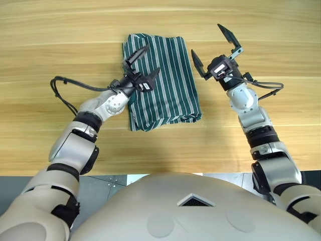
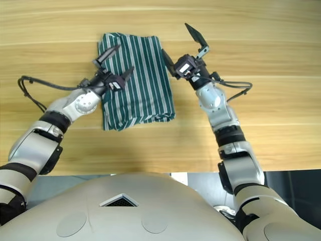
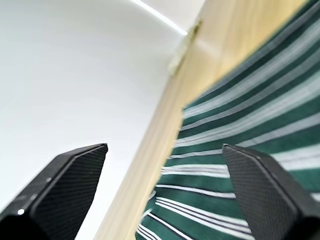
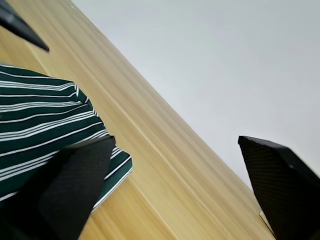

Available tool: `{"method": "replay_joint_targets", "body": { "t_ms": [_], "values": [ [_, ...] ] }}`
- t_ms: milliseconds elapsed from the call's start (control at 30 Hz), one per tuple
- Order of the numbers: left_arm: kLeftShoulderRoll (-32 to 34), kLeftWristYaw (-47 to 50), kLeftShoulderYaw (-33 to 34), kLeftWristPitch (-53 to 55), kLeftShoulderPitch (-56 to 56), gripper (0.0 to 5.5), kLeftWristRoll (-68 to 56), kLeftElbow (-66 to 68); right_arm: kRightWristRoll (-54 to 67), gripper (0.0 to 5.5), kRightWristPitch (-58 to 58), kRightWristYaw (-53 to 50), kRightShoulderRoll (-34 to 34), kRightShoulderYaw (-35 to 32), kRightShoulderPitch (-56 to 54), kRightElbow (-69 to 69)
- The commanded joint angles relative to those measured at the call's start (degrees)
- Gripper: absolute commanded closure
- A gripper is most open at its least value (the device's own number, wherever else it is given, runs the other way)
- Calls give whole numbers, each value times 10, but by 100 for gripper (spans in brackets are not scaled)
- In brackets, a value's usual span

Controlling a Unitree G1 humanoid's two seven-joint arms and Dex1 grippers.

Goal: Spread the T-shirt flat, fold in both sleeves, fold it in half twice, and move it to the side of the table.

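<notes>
The green T-shirt point(image 1: 168, 80) with white stripes lies folded into a compact rectangle on the wooden table point(image 1: 60, 40). My left gripper point(image 1: 142, 63) hovers open over the shirt's left part, nothing between its fingers; the striped cloth point(image 3: 260, 125) shows just below its fingertips. My right gripper point(image 1: 214, 45) stands open just off the shirt's right edge, tilted upward and holding nothing. The shirt's far corner point(image 4: 60, 130) appears beside one right finger point(image 4: 70, 185).
Bare wood surrounds the shirt on all sides, with wide room left, right and toward the far edge point(image 4: 150, 100). A black cable point(image 1: 62, 93) loops off my left wrist over the table, another point(image 1: 268, 86) off my right wrist. The table's near edge point(image 1: 165, 173) is just before me.
</notes>
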Motion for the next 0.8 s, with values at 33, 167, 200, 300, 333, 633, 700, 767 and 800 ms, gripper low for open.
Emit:
{"method": "replay_joint_targets", "body": {
  "t_ms": [33, 167, 200, 300, 333, 633, 700, 767, 800],
  "values": [
    [-14, -26, 62, -128, 40, 120, -144, -46, -5, 167, 0, -22, 35, -2, 6, 11],
    [-24, -126, 68, -156, 99, 120, -282, -93, -11, 230, -13, -27, 40, -2, 20, 7],
    [-22, -151, 69, -152, 114, 120, -307, -108, -12, 230, -15, -25, 36, -3, 22, 3],
    [26, -203, 93, -129, 189, 120, -343, -190, -9, 230, -27, -14, 19, -11, 32, -24],
    [48, -216, 107, -116, 216, 120, -349, -221, -10, 230, -35, -11, 11, -12, 36, -36],
    [253, -359, 234, 33, 499, 198, -320, -520, -46, 234, -93, 57, -169, -52, 97, -90],
    [282, -401, 237, 59, 529, 231, -303, -555, -57, 234, -92, 91, -195, -36, 127, -110],
    [303, -437, 236, 84, 548, 243, -278, -580, -100, 234, -86, 118, -227, -19, 156, -129],
    [311, -453, 234, 92, 551, 243, -267, -589, -124, 234, -82, 126, -243, -16, 170, -138]
  ]
}}
